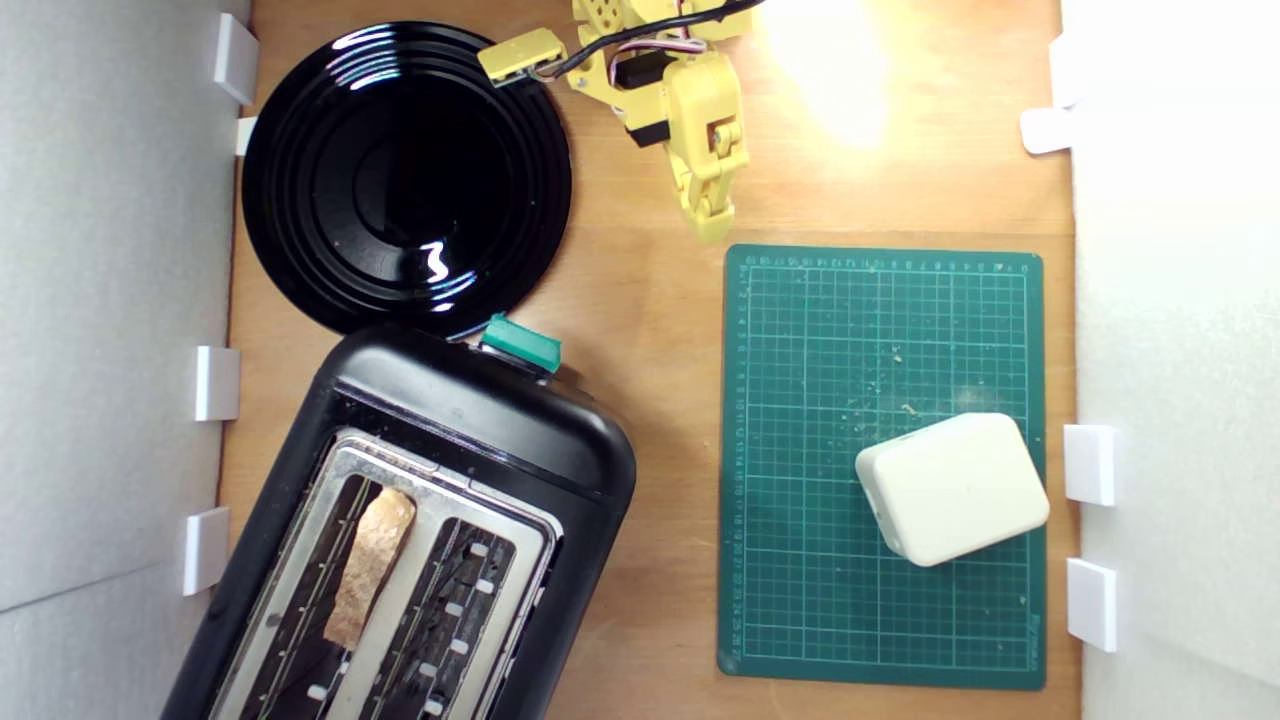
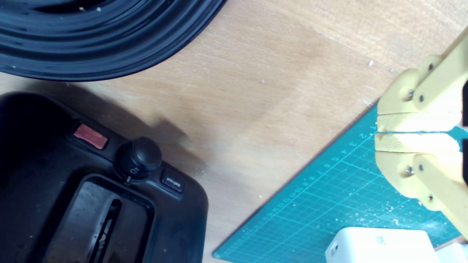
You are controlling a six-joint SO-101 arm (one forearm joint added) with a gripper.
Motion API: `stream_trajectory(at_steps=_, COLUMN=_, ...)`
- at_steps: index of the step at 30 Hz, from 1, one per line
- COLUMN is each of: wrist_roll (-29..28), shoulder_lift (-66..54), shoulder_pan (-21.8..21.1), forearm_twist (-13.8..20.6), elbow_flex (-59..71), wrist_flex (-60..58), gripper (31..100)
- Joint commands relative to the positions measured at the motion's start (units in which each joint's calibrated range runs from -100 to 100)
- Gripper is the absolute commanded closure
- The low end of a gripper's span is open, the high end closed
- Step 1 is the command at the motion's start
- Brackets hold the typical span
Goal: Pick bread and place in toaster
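The bread [image 1: 370, 566], a brown-crusted wedge, stands inside one slot of the black toaster [image 1: 480, 420], the slot nearer the exterior view's left. The toaster has a silver top plate and a green lever knob [image 1: 521, 342]. My yellow gripper [image 1: 712, 228] hovers at the back of the table, just beyond the green mat's far edge, well away from the toaster. In the wrist view the gripper [image 2: 378, 132] has its jaws pressed together with nothing between them, and the toaster's end panel [image 2: 139, 160] with a dial and buttons shows. The bread is out of sight in the wrist view.
A glossy black plate [image 1: 300, 180] lies behind the toaster. A green cutting mat [image 1: 800, 450] at the exterior view's right carries a cream-white plastic block [image 1: 952, 488] and crumbs. White walls with small white brackets [image 1: 217, 383] line both sides.
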Motion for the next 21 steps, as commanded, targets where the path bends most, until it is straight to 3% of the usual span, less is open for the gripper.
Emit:
stream_trajectory(at_steps=1, wrist_roll=0.1, shoulder_lift=0.0, shoulder_pan=0.3, forearm_twist=0.5, elbow_flex=-0.5, wrist_flex=0.2, gripper=91.9)
stream_trajectory(at_steps=5, wrist_roll=0.8, shoulder_lift=0.0, shoulder_pan=0.2, forearm_twist=0.6, elbow_flex=-0.5, wrist_flex=0.1, gripper=91.9)
stream_trajectory(at_steps=9, wrist_roll=7.4, shoulder_lift=-0.1, shoulder_pan=0.3, forearm_twist=0.4, elbow_flex=-0.7, wrist_flex=0.1, gripper=92.0)
stream_trajectory(at_steps=21, wrist_roll=6.9, shoulder_lift=0.0, shoulder_pan=-0.1, forearm_twist=0.5, elbow_flex=-0.6, wrist_flex=0.1, gripper=92.0)
